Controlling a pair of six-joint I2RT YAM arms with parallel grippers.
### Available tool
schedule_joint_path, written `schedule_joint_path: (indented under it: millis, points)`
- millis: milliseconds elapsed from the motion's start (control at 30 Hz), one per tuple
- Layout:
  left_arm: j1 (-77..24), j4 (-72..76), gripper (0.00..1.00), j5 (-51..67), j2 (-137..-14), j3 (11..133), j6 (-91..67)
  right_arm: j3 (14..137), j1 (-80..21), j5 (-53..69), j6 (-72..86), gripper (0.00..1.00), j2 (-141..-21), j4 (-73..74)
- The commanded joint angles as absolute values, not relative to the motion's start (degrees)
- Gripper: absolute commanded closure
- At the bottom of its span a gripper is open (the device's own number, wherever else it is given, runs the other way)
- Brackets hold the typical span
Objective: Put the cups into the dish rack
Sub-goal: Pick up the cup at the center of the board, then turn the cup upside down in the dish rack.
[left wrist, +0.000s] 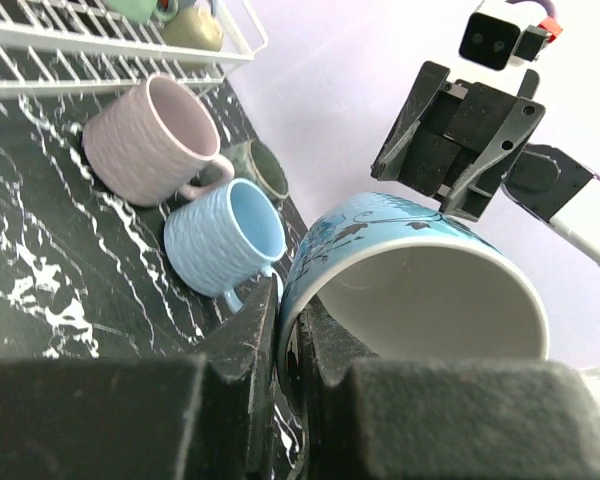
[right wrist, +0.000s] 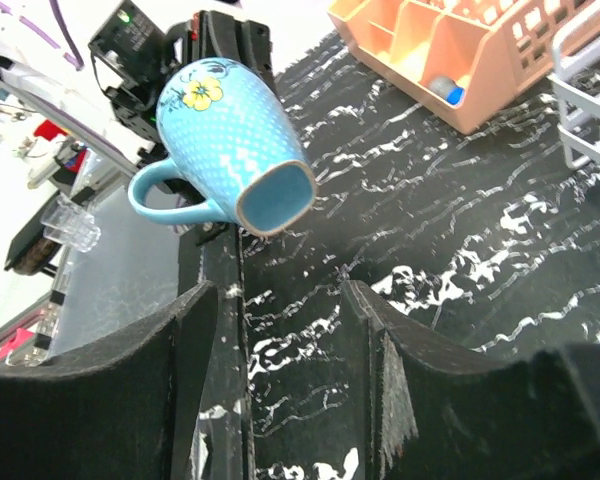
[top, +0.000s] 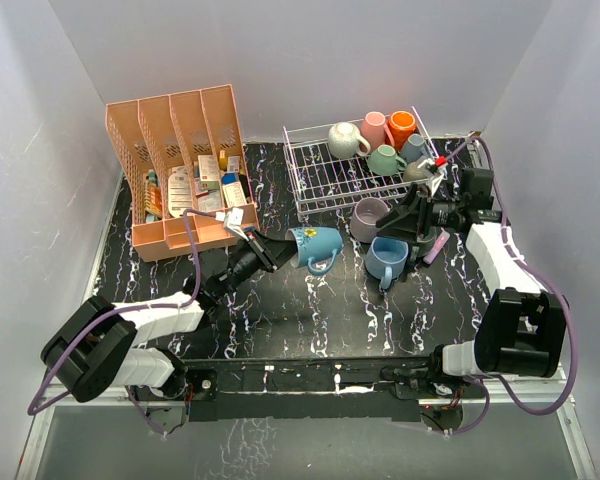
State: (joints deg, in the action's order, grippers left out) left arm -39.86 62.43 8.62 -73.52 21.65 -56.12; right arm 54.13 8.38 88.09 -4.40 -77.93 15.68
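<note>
- Clamping one wall of the blue flowered mug [left wrist: 410, 290] at its rim, the left gripper [left wrist: 288, 330] is holding it tilted in the air above the black marbled table [top: 280, 310]. The handle is sticking out sideways.
- Facing that mug's base from the other side, the right gripper [right wrist: 290, 330] is standing with its fingers spread and nothing between them (a hand-over is under way).
- Waiting on the table just in front of the rack are a lilac mug [top: 368, 217] and a light blue mug [top: 386, 258].
- Sitting at the back, the white dish rack [top: 320, 180] is already carrying several cups at its right end, among them a cream one [top: 343, 140] and an orange one [top: 401, 128].
- Judging by this, the step in hand is passing the flowered mug to the right gripper. The next move is calling for the right gripper to close on the mug before the left grip is let go.
</note>
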Motion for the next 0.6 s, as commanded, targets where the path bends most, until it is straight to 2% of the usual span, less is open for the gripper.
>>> schedule_joint_path:
  millis: [0, 133, 233, 300, 333, 367, 400, 567]
  points:
    - [-39.4, 76.5, 1.00, 5.8, -73.0, 24.6, -50.3, 61.4, 6.1, 91.0, -22.8, 0.44, -79.8, 42.3]
    - [-39.2, 84.0, 1.00, 5.1, -75.5, 25.6, -48.0, 63.6, 4.3, 84.6, -18.1, 0.40, -79.4, 41.4]
    - [-39.0, 88.6, 1.00, 5.5, -78.1, 27.4, -46.3, 62.5, 2.7, 76.0, -6.5, 0.37, -76.3, 31.1]
    - [-38.8, 90.6, 1.00, 5.7, -80.5, 29.0, -45.4, 60.6, 2.1, 72.7, 0.5, 0.30, -73.1, 22.4]
    - [-38.5, 91.4, 1.00, 5.7, -81.2, 29.5, -45.1, 59.3, 1.8, 71.5, 6.3, 0.22, -71.5, 17.4]
    - [-38.3, 92.1, 1.00, 5.8, -81.8, 30.1, -45.0, 58.0, 1.4, 70.8, 10.7, 0.08, -70.1, 12.9]
    - [-38.0, 92.9, 1.00, 5.8, -82.4, 30.7, -45.0, 56.9, 1.1, 71.3, 14.2, 0.02, -69.1, 8.9]
    - [-36.9, 96.5, 1.00, 7.1, -85.6, 34.4, -45.4, 56.4, -3.6, 75.1, 19.0, 0.01, -68.4, 6.0]
